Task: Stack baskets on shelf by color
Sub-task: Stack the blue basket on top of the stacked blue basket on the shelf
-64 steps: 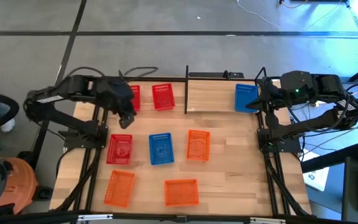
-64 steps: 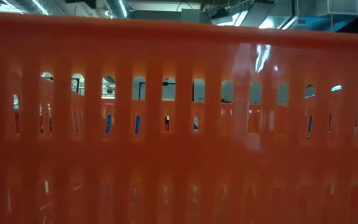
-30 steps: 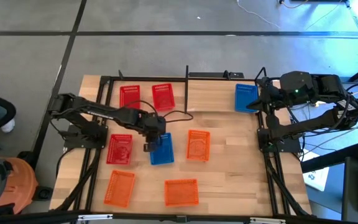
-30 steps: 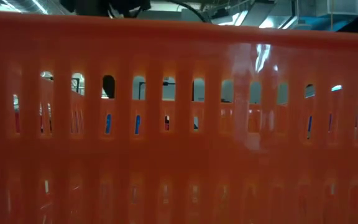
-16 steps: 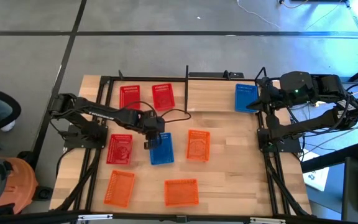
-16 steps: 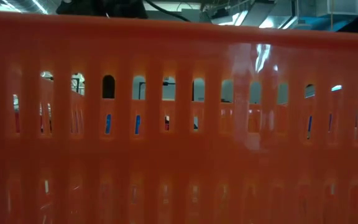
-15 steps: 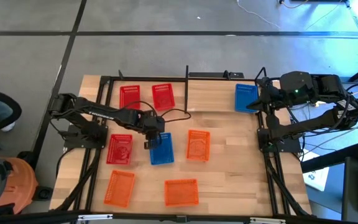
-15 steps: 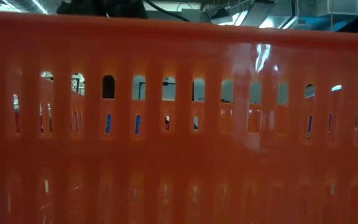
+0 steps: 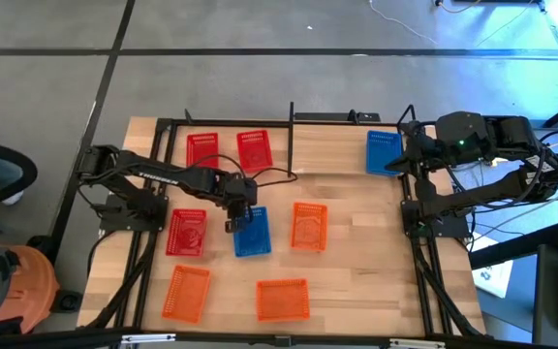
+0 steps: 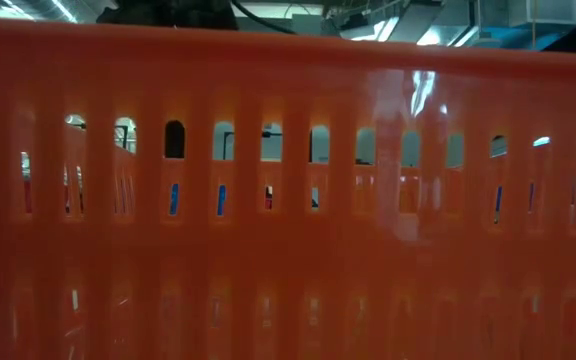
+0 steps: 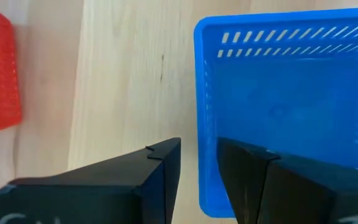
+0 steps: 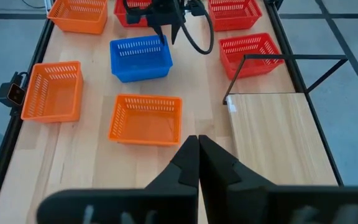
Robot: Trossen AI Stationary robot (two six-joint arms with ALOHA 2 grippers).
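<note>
My left gripper (image 9: pixel 234 219) is open at a blue basket (image 9: pixel 251 232) that stands on the table's middle. In the left wrist view (image 11: pixel 197 163) one finger is inside the basket (image 11: pixel 284 106) and one outside its left long wall; I cannot tell if either touches it. My right gripper (image 12: pixel 197 148) is shut and empty, waiting at the right (image 9: pixel 411 155) beside another blue basket (image 9: pixel 384 152), which stands on the right end of the shelf (image 9: pixel 332 150). Two red baskets (image 9: pixel 229 151) stand on the table left of the shelf.
A red basket (image 9: pixel 187 233) and an orange basket (image 9: pixel 309 226) flank the blue one. Two more orange baskets (image 9: pixel 185 294) (image 9: pixel 283 299) stand near the front edge. An orange basket wall (image 10: pixel 288 200) fills the low view. Black frame posts (image 9: pixel 291 136) edge the shelf.
About two seconds ago my left gripper was by the far-left red baskets. It has since come toward the table's middle, to the blue basket's left wall. In the last second it has hardly moved. The baskets stay where they were.
</note>
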